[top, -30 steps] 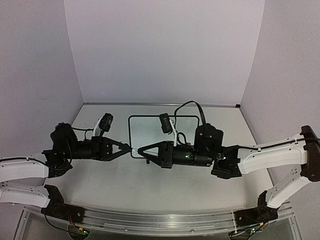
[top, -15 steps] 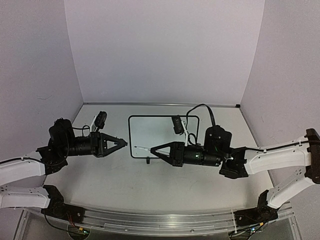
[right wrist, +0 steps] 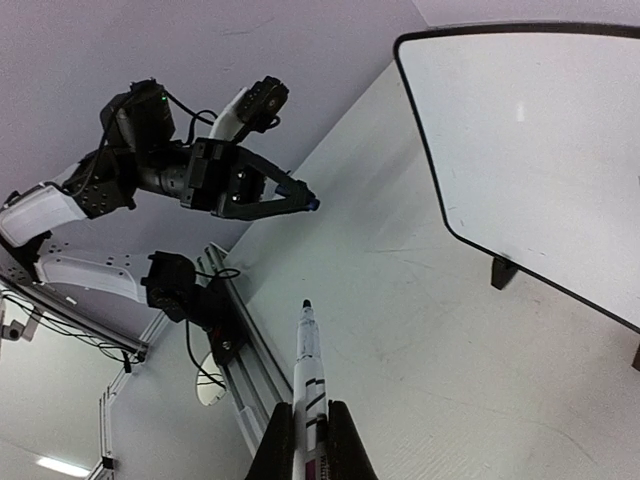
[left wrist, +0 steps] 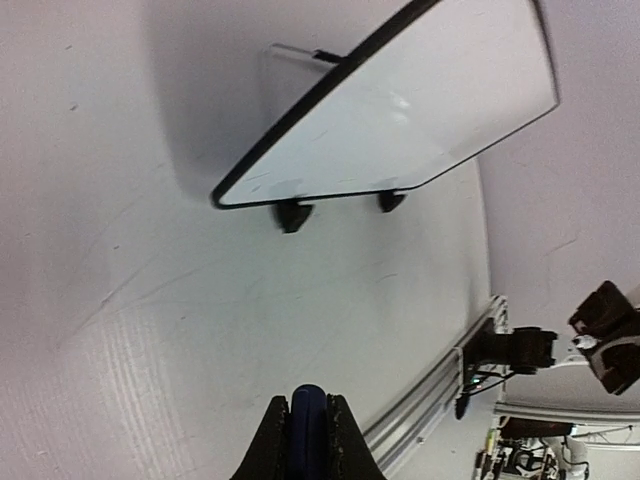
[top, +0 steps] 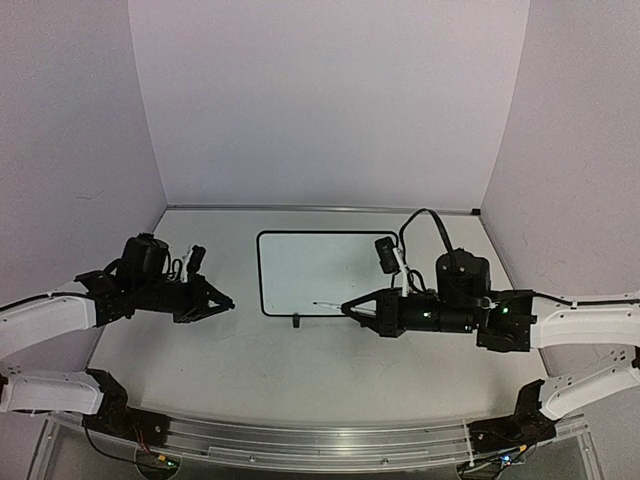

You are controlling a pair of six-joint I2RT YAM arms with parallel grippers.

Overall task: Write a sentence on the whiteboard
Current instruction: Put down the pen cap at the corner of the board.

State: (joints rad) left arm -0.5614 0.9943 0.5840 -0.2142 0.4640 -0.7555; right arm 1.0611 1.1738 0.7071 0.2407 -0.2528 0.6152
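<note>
The whiteboard (top: 320,270) lies in the middle of the table, its white face blank; no sentence shows on it. It also shows in the left wrist view (left wrist: 420,110) and the right wrist view (right wrist: 540,140). My right gripper (top: 347,307) is shut on a white marker (right wrist: 308,360) with its cap off, tip pointing left near the board's front edge. My left gripper (top: 230,300) is shut on the blue marker cap (left wrist: 308,420), left of the board and apart from it. The left gripper also shows in the right wrist view (right wrist: 305,203).
The board's black feet (left wrist: 292,213) stand at its front edge. A metal rail (top: 320,440) runs along the table's near edge. Lilac walls close the back and sides.
The two grippers, which met at the marker in front of the board, have pulled apart. The left went left with the cap; the right went right with the uncapped marker.
</note>
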